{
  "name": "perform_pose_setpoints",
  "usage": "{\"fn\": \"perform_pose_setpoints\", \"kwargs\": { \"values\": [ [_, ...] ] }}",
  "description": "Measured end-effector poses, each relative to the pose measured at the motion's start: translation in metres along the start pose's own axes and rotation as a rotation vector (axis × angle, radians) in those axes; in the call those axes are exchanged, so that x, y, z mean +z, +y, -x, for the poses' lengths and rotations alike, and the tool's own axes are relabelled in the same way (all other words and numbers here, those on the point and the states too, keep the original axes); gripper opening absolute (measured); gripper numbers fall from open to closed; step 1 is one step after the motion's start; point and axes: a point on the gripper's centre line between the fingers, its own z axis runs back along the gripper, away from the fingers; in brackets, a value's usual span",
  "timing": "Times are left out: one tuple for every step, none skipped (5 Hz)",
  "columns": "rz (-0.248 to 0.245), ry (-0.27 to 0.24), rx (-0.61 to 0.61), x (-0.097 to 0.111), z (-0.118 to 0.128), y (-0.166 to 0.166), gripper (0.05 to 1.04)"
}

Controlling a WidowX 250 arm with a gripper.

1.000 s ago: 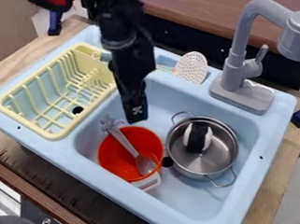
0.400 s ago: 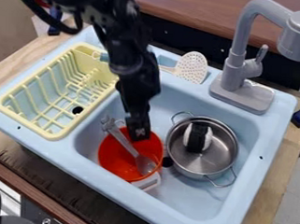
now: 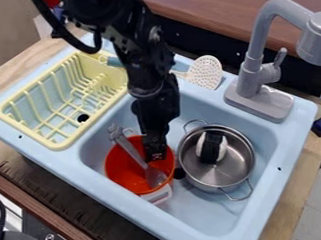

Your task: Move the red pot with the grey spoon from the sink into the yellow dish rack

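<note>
Black and pointing downward, the tool (image 3: 156,158) is positioned inside the mouth of the orange pot (image 3: 121,163), close beside the grey spoon (image 3: 155,177). Whether the tool is open or closed cannot be told, and contact with the spoon cannot be confirmed. The spoon leans in the orange pot, bowl end down, handle projecting over the rim toward the upper left. The orange pot sits in the basin of the light blue sink (image 3: 283,165). To its right in the basin stands a metal pot (image 3: 238,168) with two loop handles, containing a black-and-white object (image 3: 212,147). A pale yellow dish rack (image 3: 57,144) occupies the sink's left side. At the back are a perforated white utensil (image 3: 205,72) and a grey faucet (image 3: 253,91). Wooden surface (image 3: 14,80) borders the sink.
</note>
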Motion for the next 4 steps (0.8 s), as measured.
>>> {"fn": "perform_pose_setpoints", "kwargs": {
  "values": [
    [0.026,0.024,0.006,-0.007,0.003,-0.004,0.393],
    [0.0,0.039,-0.006,-0.01,0.003,-0.003,0.171],
    [0.102,0.075,-0.004,-0.003,0.013,-0.005,0.064],
    [0.131,0.108,-0.002,0.005,0.015,0.002,0.055]
  ]
}}
